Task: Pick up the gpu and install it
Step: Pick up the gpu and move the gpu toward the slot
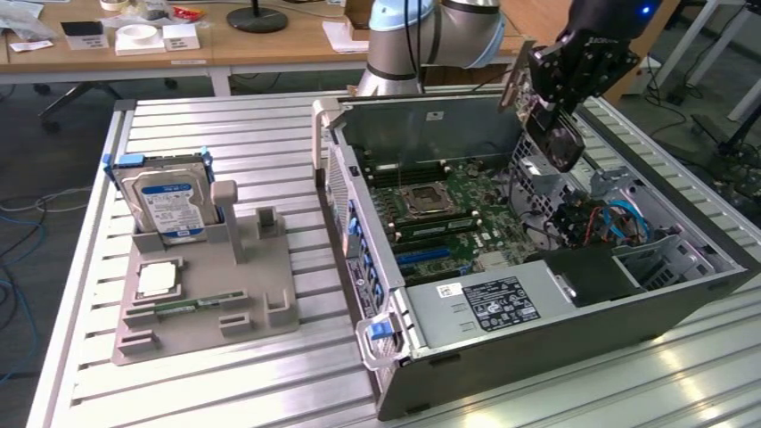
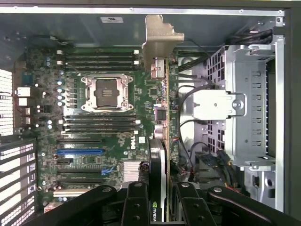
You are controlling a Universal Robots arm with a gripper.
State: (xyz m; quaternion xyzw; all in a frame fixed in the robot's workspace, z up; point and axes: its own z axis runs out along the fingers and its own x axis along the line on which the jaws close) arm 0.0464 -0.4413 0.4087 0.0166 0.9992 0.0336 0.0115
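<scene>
The slatted metal table (image 1: 214, 134) carries two things: an open computer case (image 1: 535, 348) lying on its side, and, well apart towards the exterior view's left, a grey holder tray (image 1: 238, 303) with a silver hard drive (image 1: 167, 203) standing in it. Inside the case, the motherboard (image 2: 108, 141) lies exposed, with its empty processor socket (image 2: 107, 93) between banks of memory slots and a blue expansion slot (image 2: 80, 151) further along. A metal drive cage (image 2: 249, 94) and loose cables (image 2: 188, 122) sit beside the board.

The gpu (image 1: 559, 143) is off the tray and in the air above the case, tilted, with its black cooler facing the exterior camera. In the wrist view it is seen edge-on, the green board (image 2: 165, 108) running up to the silver end bracket (image 2: 157, 37).

The gripper (image 1: 559, 98) has the card. Its jaws are partly closed, one finger on each face, clamped near the end away from the bracket.

The risks, as I judge them, lie in alignment. The card hangs over the margin of the board nearest the cables, and I cannot tell for sure which slot its edge connector lines up with. A tilted descent could:
- drive the connector onto board components;
- catch the bracket on the rear wall;
- snag a cable.

A grip this far from the bracket could also let the card pivot.
</scene>
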